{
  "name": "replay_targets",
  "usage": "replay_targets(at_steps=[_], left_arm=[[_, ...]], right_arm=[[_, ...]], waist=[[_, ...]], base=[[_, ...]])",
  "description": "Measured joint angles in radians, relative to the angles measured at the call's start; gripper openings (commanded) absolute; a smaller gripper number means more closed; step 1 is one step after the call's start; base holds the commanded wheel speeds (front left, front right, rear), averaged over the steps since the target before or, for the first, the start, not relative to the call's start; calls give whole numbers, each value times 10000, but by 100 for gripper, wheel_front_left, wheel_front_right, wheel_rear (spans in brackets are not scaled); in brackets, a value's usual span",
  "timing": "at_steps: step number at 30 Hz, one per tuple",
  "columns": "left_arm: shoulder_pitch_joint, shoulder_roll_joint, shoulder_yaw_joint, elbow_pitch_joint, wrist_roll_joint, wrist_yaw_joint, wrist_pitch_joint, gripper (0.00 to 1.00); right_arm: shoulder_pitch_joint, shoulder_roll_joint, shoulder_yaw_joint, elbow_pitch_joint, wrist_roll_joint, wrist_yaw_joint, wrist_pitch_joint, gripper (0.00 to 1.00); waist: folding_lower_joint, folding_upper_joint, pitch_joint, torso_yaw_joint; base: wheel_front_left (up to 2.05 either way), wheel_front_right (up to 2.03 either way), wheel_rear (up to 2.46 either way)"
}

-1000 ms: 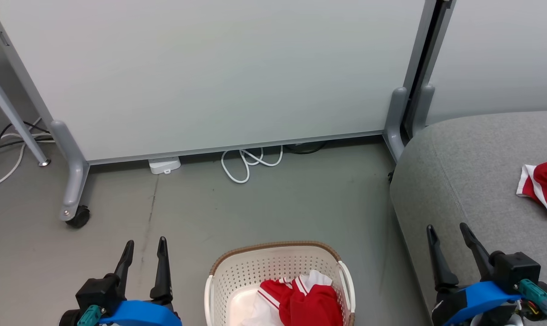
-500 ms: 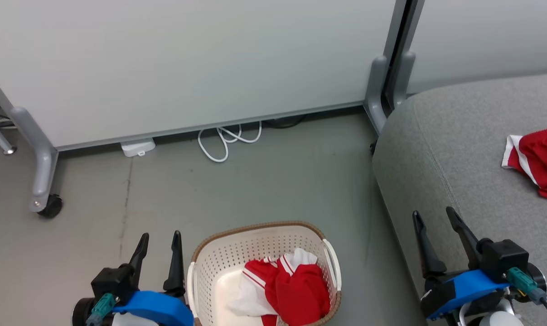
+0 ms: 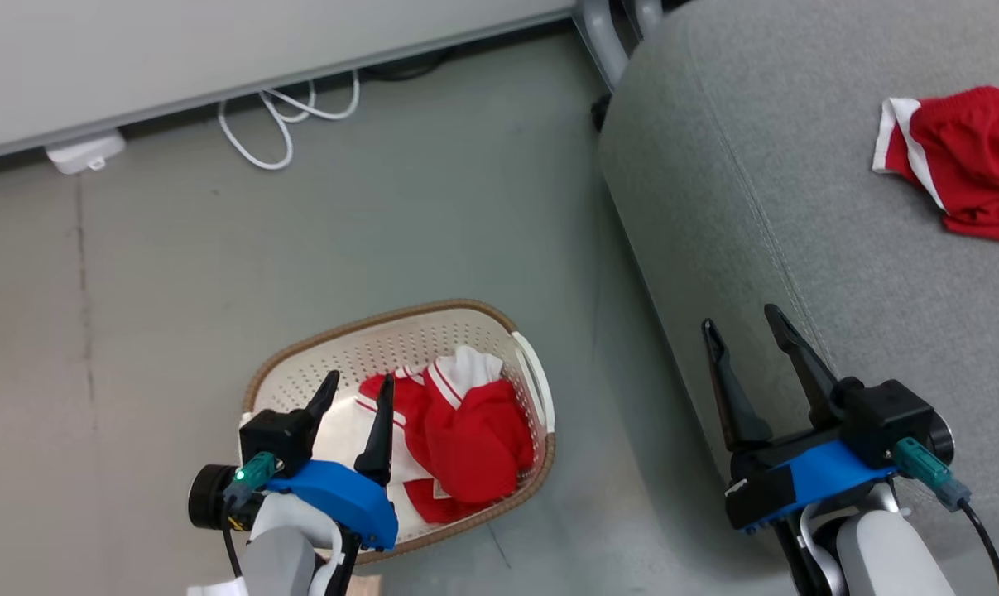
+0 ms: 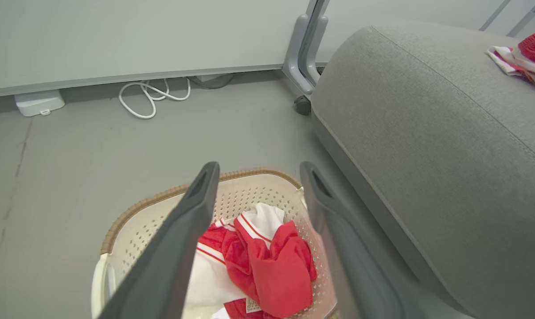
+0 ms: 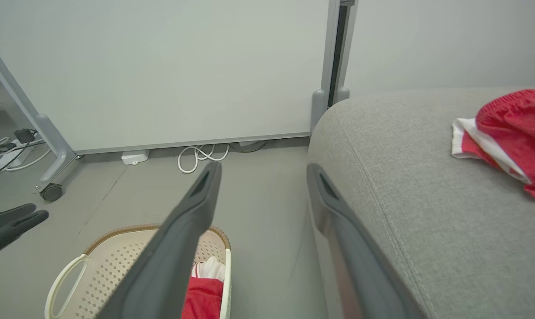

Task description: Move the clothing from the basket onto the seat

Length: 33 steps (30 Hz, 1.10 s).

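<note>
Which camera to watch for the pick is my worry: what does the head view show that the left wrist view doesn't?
Head view adds the right gripper, open, at the seat's edge, and the left gripper's blue body overlapping the basket's near side. Left wrist view adds more of the partition panel, and the open left gripper's fingers close up, framing the clothing. Both: the basket, the clothing in it, the seat, the red garment on the seat, and the white box by the partition.

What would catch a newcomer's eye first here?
Bright red-and-white clothing lies bunched in the cream basket on the floor, with the open left tool poised over it. Another red garment lies on the grey seat, to the basket's right.
</note>
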Motion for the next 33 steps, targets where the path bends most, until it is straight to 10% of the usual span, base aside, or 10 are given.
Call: replay_targets(at_steps=[33], left_arm=[[-3765, 1825, -4548, 3724, -1459, 0, 228, 100]], right_arm=[[-1429, -2, 1260, 182, 1273, 0, -920, 100]], waist=[[-1, -1, 4567, -2504]], base=[[0, 0, 0]])
